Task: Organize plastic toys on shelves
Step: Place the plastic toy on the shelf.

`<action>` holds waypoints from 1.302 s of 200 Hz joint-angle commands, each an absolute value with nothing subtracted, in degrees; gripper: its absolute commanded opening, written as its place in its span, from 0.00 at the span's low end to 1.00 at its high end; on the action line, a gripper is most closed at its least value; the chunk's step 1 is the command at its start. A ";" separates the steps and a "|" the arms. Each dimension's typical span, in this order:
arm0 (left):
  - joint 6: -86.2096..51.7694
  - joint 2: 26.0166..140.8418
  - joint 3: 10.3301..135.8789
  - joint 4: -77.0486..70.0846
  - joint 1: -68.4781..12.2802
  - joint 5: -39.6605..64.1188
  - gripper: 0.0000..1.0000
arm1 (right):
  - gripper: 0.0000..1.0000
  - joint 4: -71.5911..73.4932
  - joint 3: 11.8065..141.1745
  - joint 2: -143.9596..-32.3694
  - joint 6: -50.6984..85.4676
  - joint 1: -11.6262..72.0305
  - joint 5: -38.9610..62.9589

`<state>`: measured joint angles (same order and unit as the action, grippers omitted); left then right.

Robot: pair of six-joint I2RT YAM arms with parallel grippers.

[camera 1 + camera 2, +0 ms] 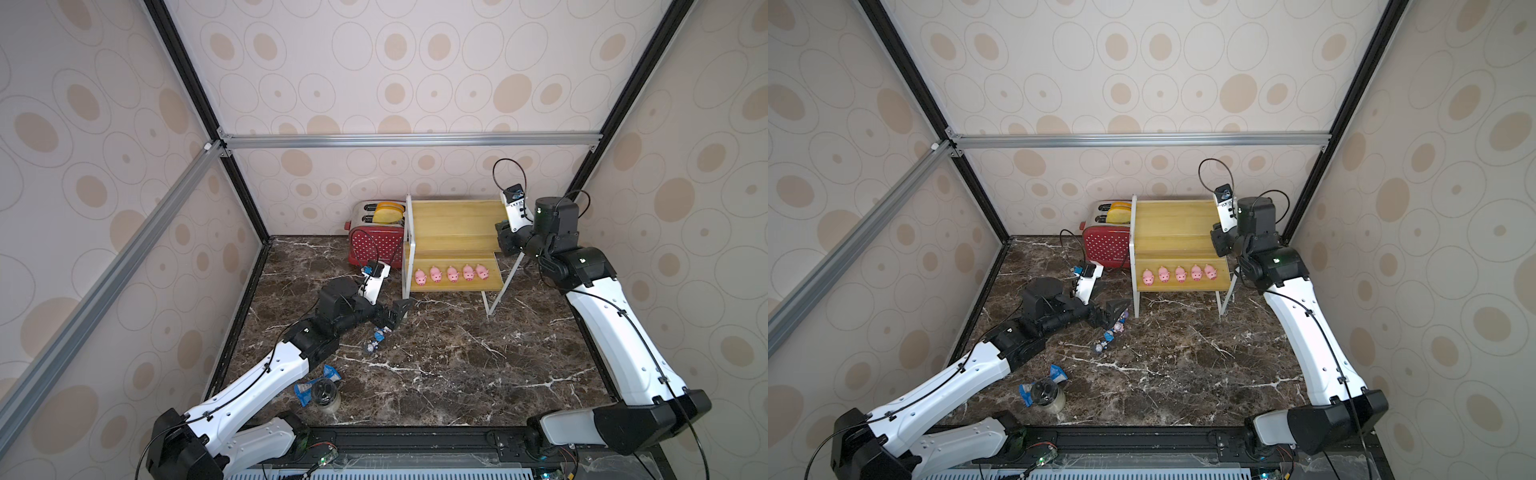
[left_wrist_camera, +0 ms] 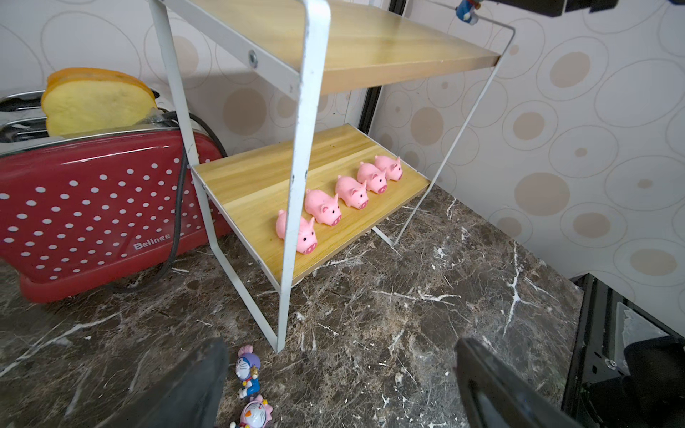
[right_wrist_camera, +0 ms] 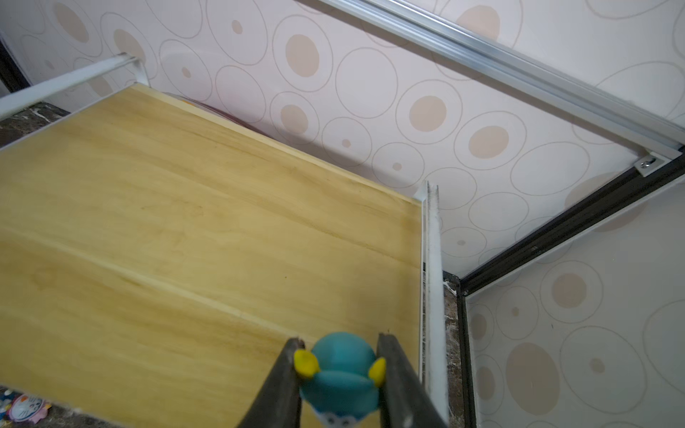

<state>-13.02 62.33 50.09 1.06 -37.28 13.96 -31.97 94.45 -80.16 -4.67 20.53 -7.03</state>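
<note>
Holding a blue figurine (image 3: 339, 381) between narrow jaws, the right gripper (image 3: 341, 342) hangs over the upper board (image 3: 185, 222) beside its right rim.
Open wood spreads beyond it. Five pigs (image 2: 322, 207) line the lower board (image 2: 252, 178) along its front edge. The left gripper (image 2: 341, 344) gapes wide above the tabletop (image 2: 407, 315), with two figurines (image 2: 249, 370) near the rack's front leg (image 2: 293, 259).

Blue figurine (image 3: 341, 374) between jaws, above yellow board (image 3: 185, 241)
</note>
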 commanded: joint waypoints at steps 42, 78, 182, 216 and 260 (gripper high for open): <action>-12.26 62.18 50.89 2.76 -37.00 12.73 0.99 | 0.30 -29.45 95.39 -82.42 -4.10 19.17 -5.90; -12.41 62.45 50.88 2.90 -36.99 12.65 0.99 | 0.30 -28.16 94.78 -82.79 -4.53 19.16 -9.54; -13.09 61.94 50.63 2.99 -37.00 13.78 0.99 | 0.35 -39.55 103.15 -87.93 4.62 19.16 -12.70; -13.13 62.02 50.54 2.93 -37.00 14.22 0.99 | 0.36 -43.53 106.04 -89.19 6.47 19.16 -12.63; -13.27 62.14 50.36 2.90 -36.96 14.67 0.99 | 0.38 -47.10 109.13 -90.79 8.67 19.15 -12.39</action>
<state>-13.06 62.46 50.06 2.33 -37.23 13.87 -43.51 107.22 -90.04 6.35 19.46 -12.16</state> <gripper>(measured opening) 0.988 0.371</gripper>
